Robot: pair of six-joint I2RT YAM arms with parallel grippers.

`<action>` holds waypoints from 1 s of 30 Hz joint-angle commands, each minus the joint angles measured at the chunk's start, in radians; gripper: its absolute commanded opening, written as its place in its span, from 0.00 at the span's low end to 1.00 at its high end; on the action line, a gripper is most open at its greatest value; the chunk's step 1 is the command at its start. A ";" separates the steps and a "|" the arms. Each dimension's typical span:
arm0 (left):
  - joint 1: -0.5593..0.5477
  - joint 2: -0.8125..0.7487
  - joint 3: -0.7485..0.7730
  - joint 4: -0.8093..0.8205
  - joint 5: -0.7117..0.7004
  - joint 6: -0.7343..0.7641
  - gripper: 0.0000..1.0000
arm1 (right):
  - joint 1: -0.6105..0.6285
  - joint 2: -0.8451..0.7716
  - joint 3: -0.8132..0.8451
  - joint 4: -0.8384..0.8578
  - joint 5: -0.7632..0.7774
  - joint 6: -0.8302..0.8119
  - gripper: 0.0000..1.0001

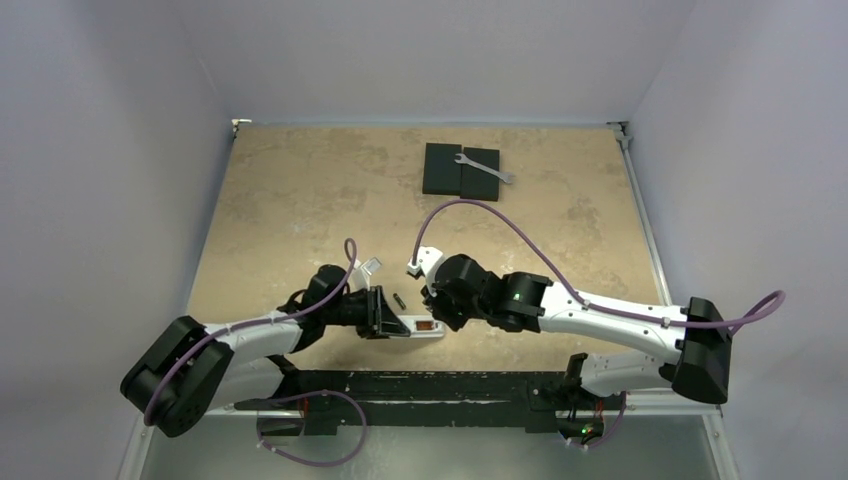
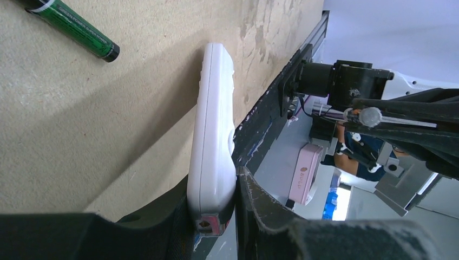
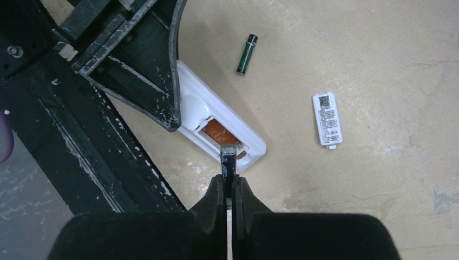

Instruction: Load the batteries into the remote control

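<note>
1. Near the front edge of the surface (image 1: 300,200), at about 6 o'clock in the top view, the white remote control (image 1: 424,329) lies back-up with its battery recess (image 3: 215,131) uncovered and showing orange inside.
2. The left jaws are clamped on one end of the remote control, its white body pinched tight between both fingers (image 2: 260,211).
3. The right jaws are pressed together on a slim dark battery (image 3: 228,160), which points out from their tips over the outer end of the recess; I cannot tell whether it touches.
4. A second, green battery (image 3: 247,54) lies loose on the surface, just at 11 o'clock of the remote control.
5. The white battery cover (image 3: 327,119) lies apart from the remote control.
6. Two flat black blocks (image 1: 448,170) sit at 12 o'clock, with a silver wrench (image 1: 487,168) on them.
</note>
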 commanded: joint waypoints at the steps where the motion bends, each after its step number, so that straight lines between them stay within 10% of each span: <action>1: -0.004 0.038 -0.006 0.061 0.035 0.013 0.00 | 0.004 -0.019 0.060 -0.004 -0.047 -0.065 0.00; 30: -0.004 0.057 0.174 -0.415 -0.271 0.213 0.53 | 0.005 0.061 -0.002 0.060 -0.095 -0.316 0.00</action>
